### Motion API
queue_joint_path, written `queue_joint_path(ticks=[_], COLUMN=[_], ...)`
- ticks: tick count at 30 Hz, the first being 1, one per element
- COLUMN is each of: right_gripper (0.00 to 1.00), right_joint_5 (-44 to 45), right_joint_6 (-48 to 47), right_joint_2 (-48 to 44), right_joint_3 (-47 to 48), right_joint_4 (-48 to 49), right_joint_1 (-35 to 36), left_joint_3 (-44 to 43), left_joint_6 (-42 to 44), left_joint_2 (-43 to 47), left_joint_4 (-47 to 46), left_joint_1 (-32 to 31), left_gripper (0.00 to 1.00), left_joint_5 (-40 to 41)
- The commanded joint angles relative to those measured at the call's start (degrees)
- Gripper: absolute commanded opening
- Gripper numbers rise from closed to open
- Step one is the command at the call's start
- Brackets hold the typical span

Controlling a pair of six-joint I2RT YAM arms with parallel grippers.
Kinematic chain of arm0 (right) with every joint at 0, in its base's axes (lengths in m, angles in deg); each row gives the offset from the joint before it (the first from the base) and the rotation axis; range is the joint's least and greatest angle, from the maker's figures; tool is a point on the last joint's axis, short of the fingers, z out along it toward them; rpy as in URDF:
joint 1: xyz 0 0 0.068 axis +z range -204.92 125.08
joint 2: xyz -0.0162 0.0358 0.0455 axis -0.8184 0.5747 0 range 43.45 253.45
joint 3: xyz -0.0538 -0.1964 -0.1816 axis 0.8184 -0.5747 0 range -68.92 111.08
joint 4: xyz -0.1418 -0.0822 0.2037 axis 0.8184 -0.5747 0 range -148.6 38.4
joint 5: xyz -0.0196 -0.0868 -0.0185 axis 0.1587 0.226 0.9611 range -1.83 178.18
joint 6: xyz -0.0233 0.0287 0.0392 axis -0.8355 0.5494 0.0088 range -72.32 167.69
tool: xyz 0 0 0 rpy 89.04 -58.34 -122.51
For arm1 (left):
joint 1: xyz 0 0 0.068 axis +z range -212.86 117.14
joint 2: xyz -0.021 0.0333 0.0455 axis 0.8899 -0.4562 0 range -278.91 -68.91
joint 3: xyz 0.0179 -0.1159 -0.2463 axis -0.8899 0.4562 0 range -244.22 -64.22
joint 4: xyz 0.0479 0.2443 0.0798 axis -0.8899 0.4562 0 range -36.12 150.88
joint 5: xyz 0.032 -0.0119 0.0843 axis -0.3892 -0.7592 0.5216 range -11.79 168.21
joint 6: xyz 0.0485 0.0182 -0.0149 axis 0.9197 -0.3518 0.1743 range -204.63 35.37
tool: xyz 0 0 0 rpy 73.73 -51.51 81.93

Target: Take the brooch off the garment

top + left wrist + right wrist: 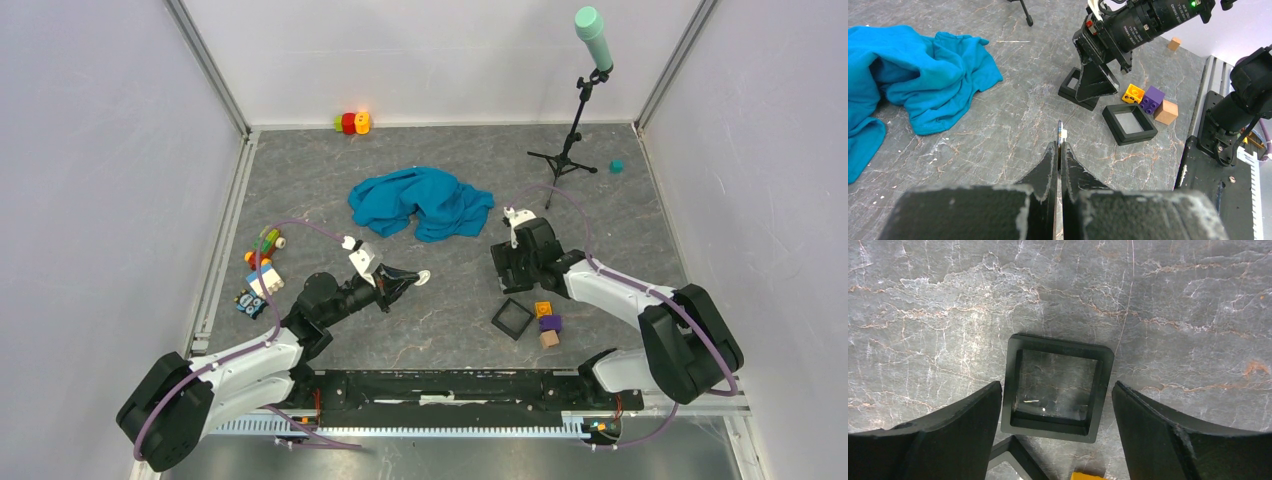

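The teal garment (420,200) lies crumpled at the middle back of the table, and shows at the left of the left wrist view (923,75). My left gripper (408,280) is shut on the brooch (423,277), a tiny whitish round piece held well clear of the cloth. In the left wrist view the brooch (1060,132) sticks out edge-on past the closed gripper (1059,147). My right gripper (515,270) is open and points down over a black square frame (1012,385), with its fingers on either side of it (1056,385).
A second black square frame (512,318) lies near yellow, purple and tan blocks (547,322). Toys lie at the left (262,265) and at the back wall (352,122). A microphone stand (575,110) stands at the back right, beside a small teal piece (616,166).
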Motion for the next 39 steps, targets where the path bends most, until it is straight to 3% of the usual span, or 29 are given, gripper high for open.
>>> queue_joint_path(ticks=[1, 12, 23, 30, 39], right_gripper=[0.84, 0.73, 0.69, 0.69, 0.70], right_joint_5=[1.6, -0.4, -29.0, -39.1, -44.8], right_joint_6=[1.1, 1.9, 11.9, 20.0, 20.3], right_joint_2=[-1.1, -2.9, -4.7, -0.5, 2.3], right_joint_3=[2.2, 2.5, -1.5, -4.6, -3.1], right_joint_4=[0.2, 0.3, 14.9, 25.0, 25.0], right_joint_1=[0.5, 1.1, 1.1, 1.1, 1.0], left_joint_3=[-0.2, -0.1, -0.6, -0.7, 0.5], left_joint_6=[2.8, 3.1, 6.3, 18.8, 35.5], left_joint_2=[0.3, 0.5, -3.6, -7.6, -10.3], left_joint_4=[-2.0, -1.9, -2.7, -3.3, -6.5], left_joint_1=[-0.2, -0.3, -1.6, -6.4, -11.3], left_gripper=[0.02, 0.02, 0.02, 0.02, 0.02], left_joint_5=[-0.4, -0.6, -0.9, 2.8, 11.9])
